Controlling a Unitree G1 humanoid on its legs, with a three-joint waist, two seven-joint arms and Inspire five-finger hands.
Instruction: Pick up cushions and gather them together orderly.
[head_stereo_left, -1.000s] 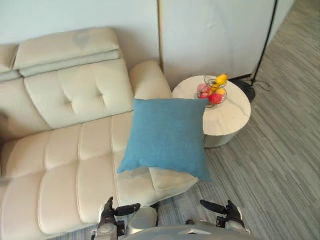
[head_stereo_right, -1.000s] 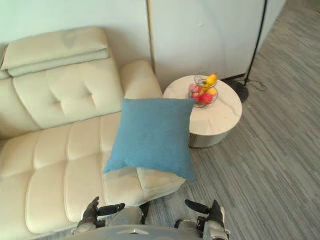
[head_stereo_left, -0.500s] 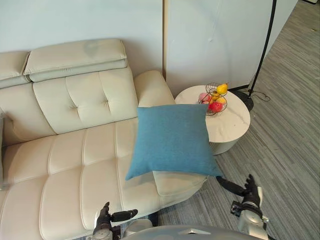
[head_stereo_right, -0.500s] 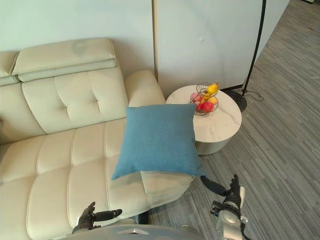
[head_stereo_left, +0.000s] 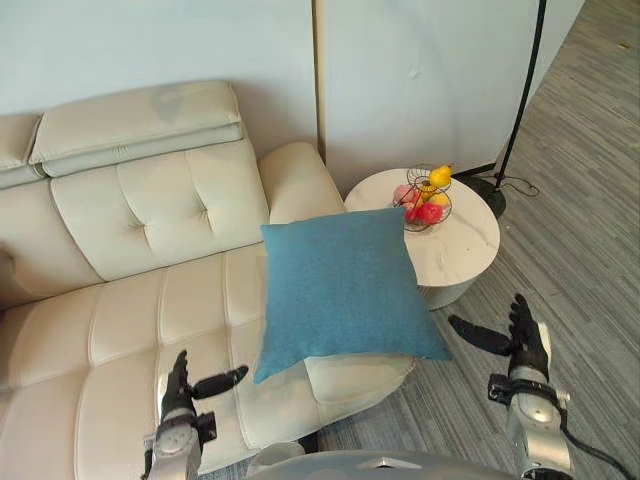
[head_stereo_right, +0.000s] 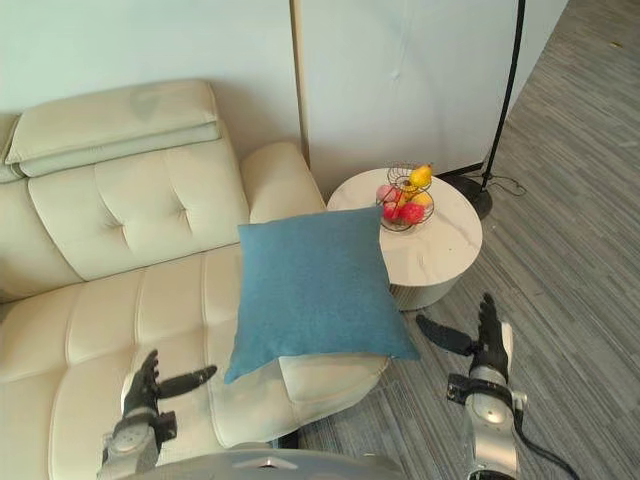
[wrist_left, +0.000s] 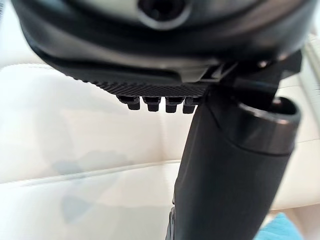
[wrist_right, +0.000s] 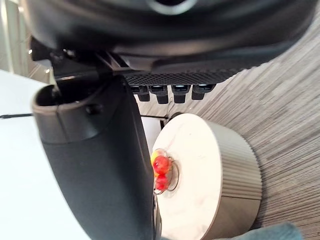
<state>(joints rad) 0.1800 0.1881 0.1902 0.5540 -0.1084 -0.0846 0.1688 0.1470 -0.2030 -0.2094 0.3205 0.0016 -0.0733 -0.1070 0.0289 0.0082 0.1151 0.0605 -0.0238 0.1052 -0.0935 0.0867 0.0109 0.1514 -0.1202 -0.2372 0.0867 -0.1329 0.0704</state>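
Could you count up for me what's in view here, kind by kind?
Blue cushion: 1
Cream sofa: 1
Round side table: 1
Wire fruit basket: 1
Floor lamp: 1
Robot hands: 2 (left hand, right hand, both open)
Total: 7

No legible text, label or number anywhere.
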